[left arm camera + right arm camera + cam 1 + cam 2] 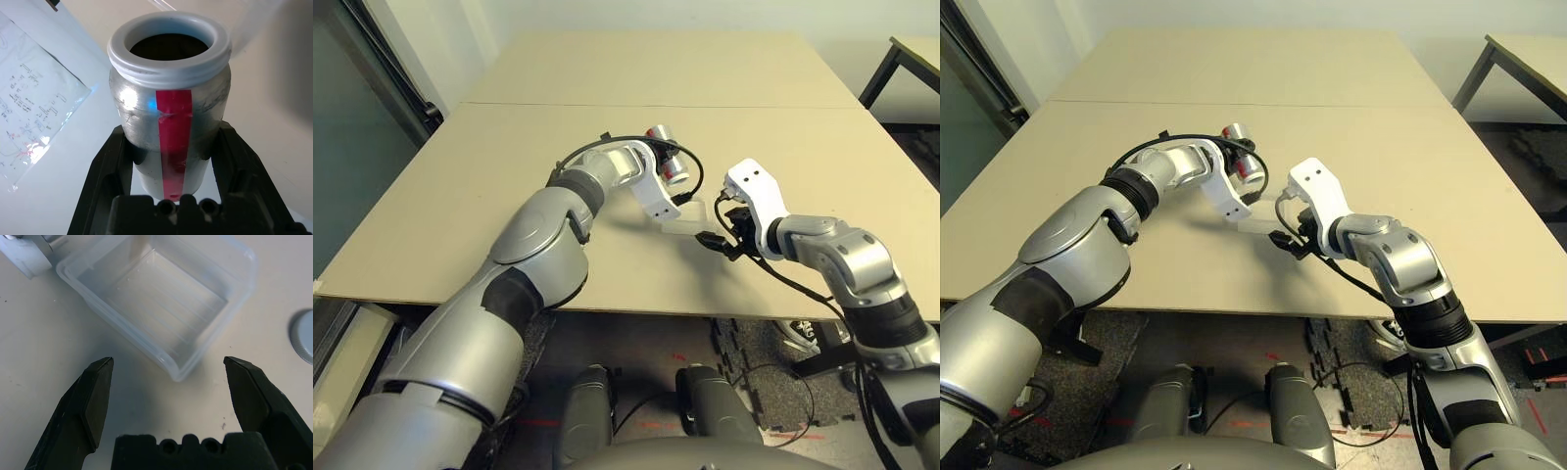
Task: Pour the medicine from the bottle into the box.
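Observation:
My left gripper (pixel 171 133) is shut on the silver-grey bottle (pixel 171 112), its fingers clamped on both sides of the body near the base. The bottle has a red stripe, and its white mouth stands uncapped and dark inside. The medicine is hidden. In the eye views the bottle (pixel 1250 166) hangs tilted just beyond the clear box (pixel 690 217), which sits on the table between my two arms. My right gripper (pixel 168 382) stands open just short of the box (pixel 161 298), one box corner pointing into the gap between its fingers, and holds nothing.
A round grey cap (pixel 303 335) lies on the table beside the box. A clear sheet with faint print (pixel 34 107) shows in the background, off the table. The tan table (pixel 509 176) runs wide to the left and back, with a seam across it; a second table (pixel 915 54) stands at the far right.

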`<action>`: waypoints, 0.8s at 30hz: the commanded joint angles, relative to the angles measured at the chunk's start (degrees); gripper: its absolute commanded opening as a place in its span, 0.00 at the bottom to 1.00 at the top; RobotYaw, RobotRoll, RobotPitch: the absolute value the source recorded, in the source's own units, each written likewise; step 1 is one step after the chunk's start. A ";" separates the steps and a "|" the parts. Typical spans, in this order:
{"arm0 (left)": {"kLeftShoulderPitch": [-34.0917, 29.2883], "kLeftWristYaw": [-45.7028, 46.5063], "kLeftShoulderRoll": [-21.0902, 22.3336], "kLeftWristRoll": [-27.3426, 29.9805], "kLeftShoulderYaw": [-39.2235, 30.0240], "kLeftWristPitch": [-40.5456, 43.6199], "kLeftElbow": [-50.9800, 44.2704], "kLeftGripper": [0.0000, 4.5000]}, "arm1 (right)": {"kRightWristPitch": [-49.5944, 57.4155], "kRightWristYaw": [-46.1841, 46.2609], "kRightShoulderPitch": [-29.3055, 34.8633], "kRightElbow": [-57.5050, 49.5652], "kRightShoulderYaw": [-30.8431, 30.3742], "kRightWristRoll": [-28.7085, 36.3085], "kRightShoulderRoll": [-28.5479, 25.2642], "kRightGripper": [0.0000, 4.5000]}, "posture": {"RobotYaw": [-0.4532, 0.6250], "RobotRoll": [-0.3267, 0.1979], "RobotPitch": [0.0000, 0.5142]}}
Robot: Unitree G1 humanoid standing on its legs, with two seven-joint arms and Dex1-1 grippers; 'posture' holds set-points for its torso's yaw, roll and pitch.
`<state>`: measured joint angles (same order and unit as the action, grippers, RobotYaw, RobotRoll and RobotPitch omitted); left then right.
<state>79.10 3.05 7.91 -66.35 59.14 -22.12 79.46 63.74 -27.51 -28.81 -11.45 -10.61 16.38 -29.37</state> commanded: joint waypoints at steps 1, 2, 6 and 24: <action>-0.91 0.22 0.45 -0.21 0.17 -0.36 0.60 0.54 | 0.22 0.22 0.36 -0.38 0.54 -0.31 -0.15 1.00 | 0.25 0.62 0.07; -0.95 0.09 0.56 0.21 -0.24 -0.43 0.62 0.54 | 0.22 0.21 0.34 -0.34 0.56 -0.32 -0.17 1.00 | 0.25 0.62 0.07; -1.23 -1.60 0.59 5.81 -5.96 -1.29 0.51 0.54 | 0.14 0.07 0.05 0.05 0.39 -0.35 -0.16 1.00 | 0.26 0.62 0.07; -7.02 -14.04 0.59 64.53 -69.93 18.95 -2.69 0.54 | -3.03 -0.83 -1.24 3.63 0.53 -1.29 -0.53 1.00 | 0.33 0.62 0.07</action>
<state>73.25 -11.63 8.33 -3.71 -9.37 -5.03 77.12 61.78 -28.61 -29.41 -8.79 -10.57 15.59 -30.40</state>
